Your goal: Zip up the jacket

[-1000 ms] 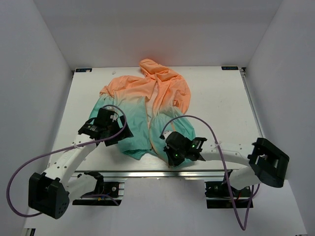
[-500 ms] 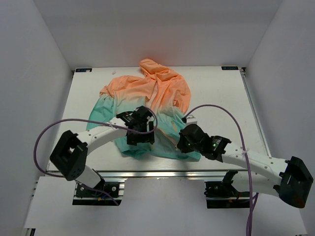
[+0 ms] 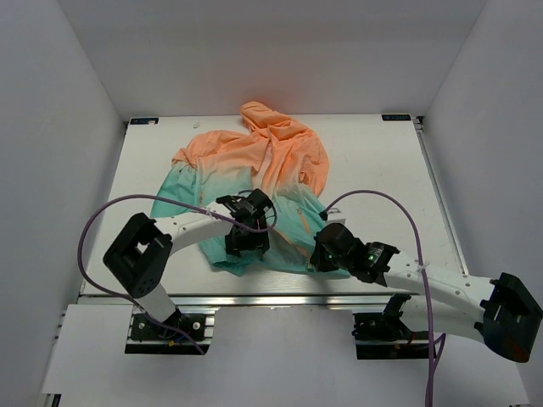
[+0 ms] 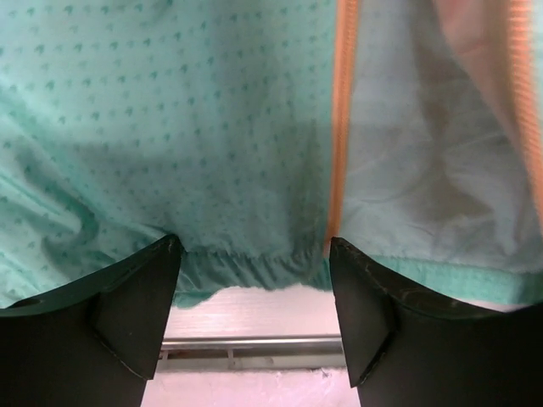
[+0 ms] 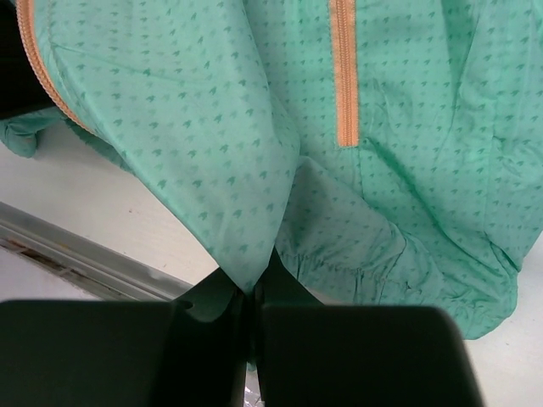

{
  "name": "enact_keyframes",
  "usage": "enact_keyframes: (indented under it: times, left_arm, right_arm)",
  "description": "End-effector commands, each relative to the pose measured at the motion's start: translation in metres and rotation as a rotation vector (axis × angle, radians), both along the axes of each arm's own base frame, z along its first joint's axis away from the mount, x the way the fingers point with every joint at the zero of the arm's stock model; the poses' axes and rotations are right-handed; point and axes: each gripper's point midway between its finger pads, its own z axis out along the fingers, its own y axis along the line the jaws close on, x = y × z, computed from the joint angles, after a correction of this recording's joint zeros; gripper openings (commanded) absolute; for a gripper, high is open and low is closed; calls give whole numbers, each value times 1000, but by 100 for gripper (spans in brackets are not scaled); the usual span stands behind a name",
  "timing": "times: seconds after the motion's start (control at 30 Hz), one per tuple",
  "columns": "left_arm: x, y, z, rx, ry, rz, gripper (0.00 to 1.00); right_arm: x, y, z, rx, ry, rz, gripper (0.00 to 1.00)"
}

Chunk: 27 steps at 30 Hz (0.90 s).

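The left tool is spread wide, its two fingers standing apart over the teal hem of the jacket. The hem lies between them, not yet gripped. A second ago this tool was a little farther left, over the teal cloth. It has since swung inward and now sits at the bottom of the jacket's front, a little left of the opening.

The right tool is pressed together and pinches a fold of teal cloth that rises from between its fingers. A second ago it was at the hem near the middle. It has since drawn to the right, and the right front panel has gone with it, so the bottom edge now lies spread wider along the near side.

The jacket lies flat on the white counter, with its hood toward the far edge and its hem toward the arms. It is peach-orange at the hood and shoulders and fades to teal lower down, and the teal part carries a small printed pattern. The orange zipper runs down to the hem just inside the left tool's right-hand finger. A second orange edge shows farther right, with paler lining between the two, so the front is open there. In the right wrist view a short orange strip ends partway down the teal panel.
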Motion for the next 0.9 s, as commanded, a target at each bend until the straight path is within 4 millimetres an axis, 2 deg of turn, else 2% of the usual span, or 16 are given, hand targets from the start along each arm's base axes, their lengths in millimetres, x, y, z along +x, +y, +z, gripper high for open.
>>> enact_keyframes:
  times: [0.0, 0.2, 0.33, 0.6, 0.87]
  left_arm:
    - [3, -3, -8, 17, -8, 27, 80]
    - [3, 4, -17, 85, 8, 43, 66]
    - [3, 3, -15, 85, 9, 49, 57]
    - [9, -6, 4, 25, -33, 24, 52]
    - [15, -10, 24, -14, -80, 13, 52]
  right_arm:
    - [8, 2, 7, 34, -35, -32, 0]
    - [7, -1, 2, 32, -30, -42, 0]
    - [6, -3, -1, 25, -25, -46, 0]
    - [7, -4, -7, 4, -12, -51, 0]
    - [8, -4, -10, -21, -5, -47, 0]
